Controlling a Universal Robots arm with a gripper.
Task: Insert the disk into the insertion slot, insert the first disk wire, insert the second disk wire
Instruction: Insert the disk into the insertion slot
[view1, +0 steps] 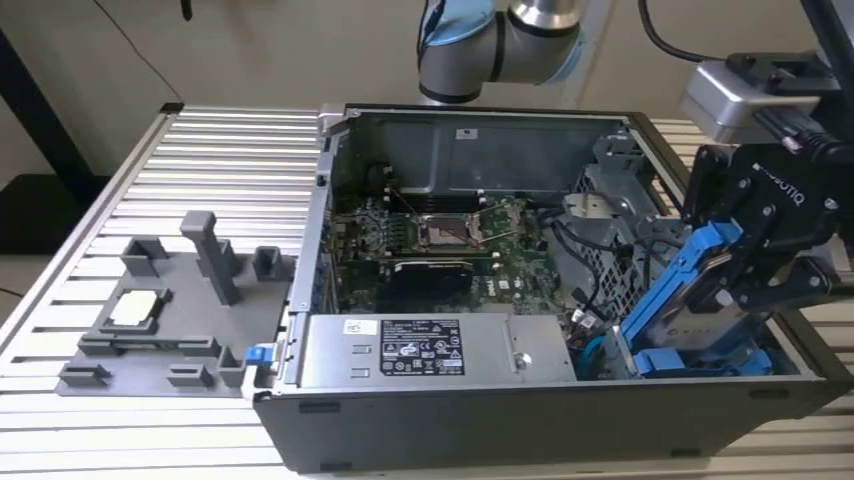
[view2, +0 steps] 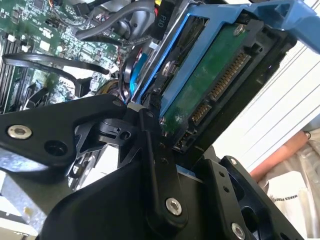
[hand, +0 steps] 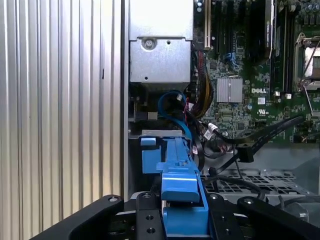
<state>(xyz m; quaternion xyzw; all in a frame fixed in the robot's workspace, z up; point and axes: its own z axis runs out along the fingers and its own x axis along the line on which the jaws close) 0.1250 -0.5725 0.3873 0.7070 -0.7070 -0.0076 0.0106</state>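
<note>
The disk (view1: 683, 305), silver-grey in a bright blue caddy, hangs tilted at the exterior view's right end of the open computer case. My gripper (view1: 734, 290) is shut on it from above. In the second wrist view the disk's green underside (view2: 210, 85) with its connector row sits between the black fingers (view2: 152, 150). The caddy's blue edge (hand: 177, 180) rises from the gripper (hand: 182, 220) in the first wrist view, in line with the insertion slot (hand: 150, 150). The slot's blue rails (view1: 701, 362) lie just under the disk's lower end. A blue wire (hand: 172, 100) and black wires (view1: 587, 250) lie loose beside the slot.
The grey labelled power-supply box (view1: 427, 350) lies along the case's front, with the green motherboard (view1: 441, 240) behind it. A perforated metal cage (view1: 614, 230) stands close to the disk. A grey fixture (view1: 174, 300) sits on the slatted table (view1: 200, 150).
</note>
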